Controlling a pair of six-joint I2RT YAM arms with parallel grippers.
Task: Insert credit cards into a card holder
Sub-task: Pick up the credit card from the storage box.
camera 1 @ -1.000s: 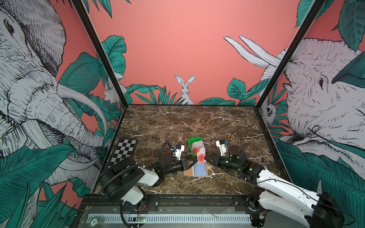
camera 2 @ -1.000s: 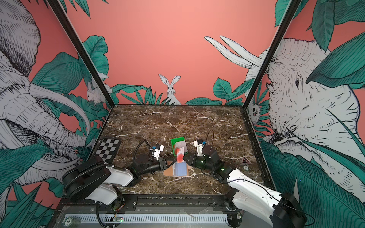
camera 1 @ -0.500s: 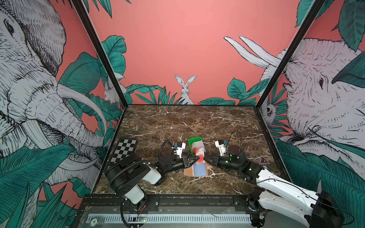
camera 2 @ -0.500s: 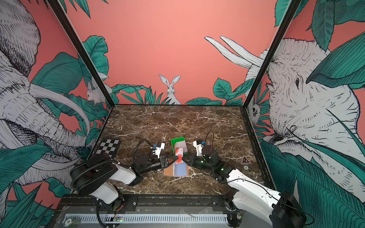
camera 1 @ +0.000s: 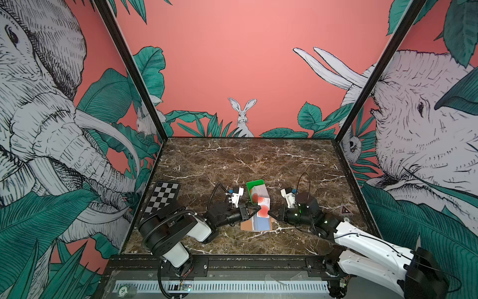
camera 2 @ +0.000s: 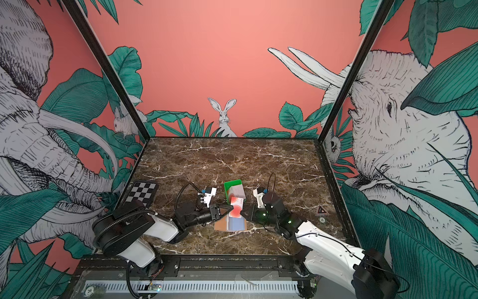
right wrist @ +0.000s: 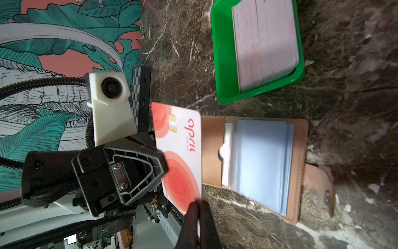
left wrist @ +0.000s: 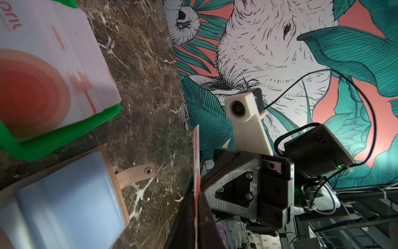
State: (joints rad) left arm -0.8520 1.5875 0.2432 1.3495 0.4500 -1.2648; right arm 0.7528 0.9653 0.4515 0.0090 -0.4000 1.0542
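Held card: a white plastic credit card with red-orange circles point(right wrist: 181, 151) sits between the two arms, close to both the holder and the tray.
Left tool: the left tool point(camera 1: 254, 208) has its jaws together, clamped on one edge of that card.
Right tool: the right tool point(right wrist: 199, 213) has its black fingertips pinched on another edge, by the large circle.
Card holder: the tan leather folding card holder point(right wrist: 212, 151) lies open on the brown marble-patterned desk point(camera 1: 232, 160), light blue sleeves point(right wrist: 260, 161) showing, its snap strap point(left wrist: 137, 173) sticking out sideways.
Tray: the green plastic tray point(right wrist: 221, 64), just beyond the holder, carries a stack of white cards point(right wrist: 265, 43).
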